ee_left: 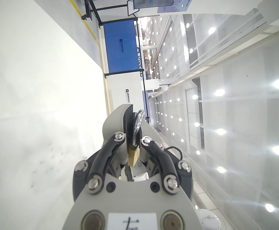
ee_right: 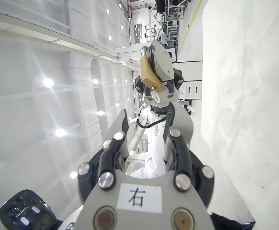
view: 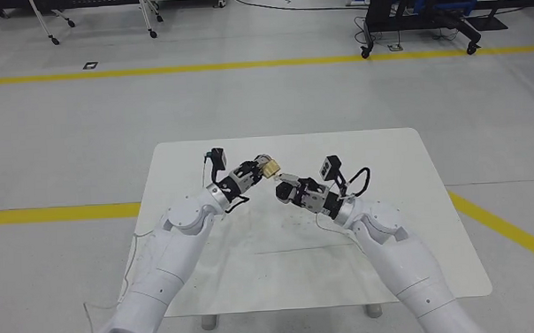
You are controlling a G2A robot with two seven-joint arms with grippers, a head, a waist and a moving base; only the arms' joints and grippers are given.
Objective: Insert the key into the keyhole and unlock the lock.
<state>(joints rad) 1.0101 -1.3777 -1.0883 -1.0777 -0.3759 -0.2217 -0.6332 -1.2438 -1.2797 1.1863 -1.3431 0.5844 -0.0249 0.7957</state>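
Observation:
A brass padlock [ee_right: 150, 74] hangs in the air above the white table [view: 400, 171], with my left gripper [ee_left: 136, 122] shut on its silver shackle [ee_left: 139, 119]. Its brass body [ee_left: 133, 155] sticks out from the gripper's fingers towards my right gripper. A silver key [ee_right: 155, 97] sticks out of the keyhole at the lock's free end. My right gripper [ee_right: 148, 117] stands open just short of the key, with nothing between its fingers. From above, the padlock [view: 269, 167] and left gripper [view: 262, 169] face the right gripper [view: 283, 184] over the table's middle.
The tabletop carries faint scuff marks, with bare surface on all sides of the arms. Yellow lines [view: 246, 66] cross the grey floor beyond the table. Wheeled racks [view: 421, 20] stand far off at the back.

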